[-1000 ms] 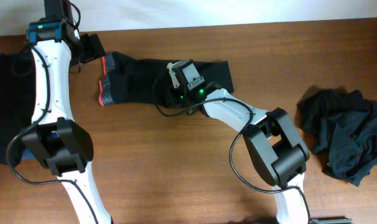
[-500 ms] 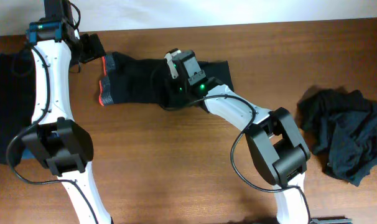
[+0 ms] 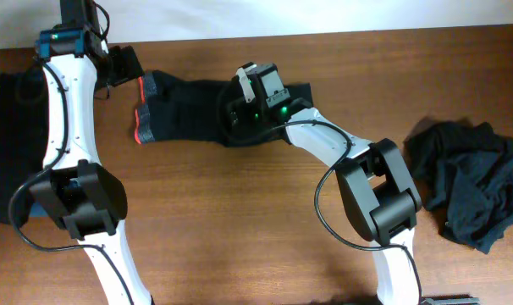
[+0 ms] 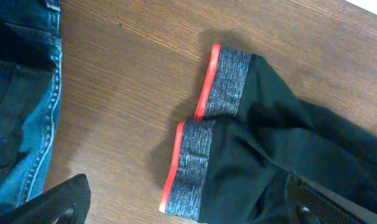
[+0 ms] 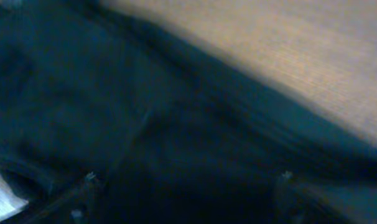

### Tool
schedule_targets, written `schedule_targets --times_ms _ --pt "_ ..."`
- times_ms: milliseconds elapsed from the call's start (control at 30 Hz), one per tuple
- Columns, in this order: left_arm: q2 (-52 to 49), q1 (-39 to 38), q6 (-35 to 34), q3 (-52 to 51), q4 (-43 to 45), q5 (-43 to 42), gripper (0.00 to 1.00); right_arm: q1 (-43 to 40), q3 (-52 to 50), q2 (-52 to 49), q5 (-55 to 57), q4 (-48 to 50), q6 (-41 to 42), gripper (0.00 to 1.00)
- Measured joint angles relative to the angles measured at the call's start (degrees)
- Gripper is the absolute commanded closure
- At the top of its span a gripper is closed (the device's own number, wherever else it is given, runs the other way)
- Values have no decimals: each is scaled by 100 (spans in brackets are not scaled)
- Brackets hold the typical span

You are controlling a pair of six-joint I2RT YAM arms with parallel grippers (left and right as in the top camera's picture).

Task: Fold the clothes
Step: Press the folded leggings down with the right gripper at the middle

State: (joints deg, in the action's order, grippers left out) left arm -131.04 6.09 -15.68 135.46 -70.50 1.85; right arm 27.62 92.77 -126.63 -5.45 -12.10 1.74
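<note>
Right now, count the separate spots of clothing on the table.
3: the black trousers at top centre, a crumpled dark heap at the right, and dark denim at the left edge. The heaps may hide more.

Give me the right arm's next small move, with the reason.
Probably lower the right claw and pinch the black trousers: it hangs open over their fabric, apparently gripping nothing, and they lie stretched out long, not yet folded short.

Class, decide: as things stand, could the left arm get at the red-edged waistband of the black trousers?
Probably yes. The left gripper hangs open close by the waistband, which lies uncovered; the right gripper sits farther along the trousers, clear of it.
</note>
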Motion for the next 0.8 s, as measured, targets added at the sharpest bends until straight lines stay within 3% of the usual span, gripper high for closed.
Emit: schedule_targets --times_ms 333,433,533,567,800 --pt "0 0 -2 0 2 0 1 214 553 0 -389 -918 -48 7" --pt "0 0 0 0 2 0 1 328 553 -13 -413 -1027 -46 19" --pt "0 0 -2 0 2 0 1 345 553 -83 -409 -1056 -59 48" --pt "0 0 0 0 2 0 1 345 553 -127 -367 -1071 -74 52" --pt "0 0 -2 0 2 0 1 345 553 -201 -66 -1161 -70 55"
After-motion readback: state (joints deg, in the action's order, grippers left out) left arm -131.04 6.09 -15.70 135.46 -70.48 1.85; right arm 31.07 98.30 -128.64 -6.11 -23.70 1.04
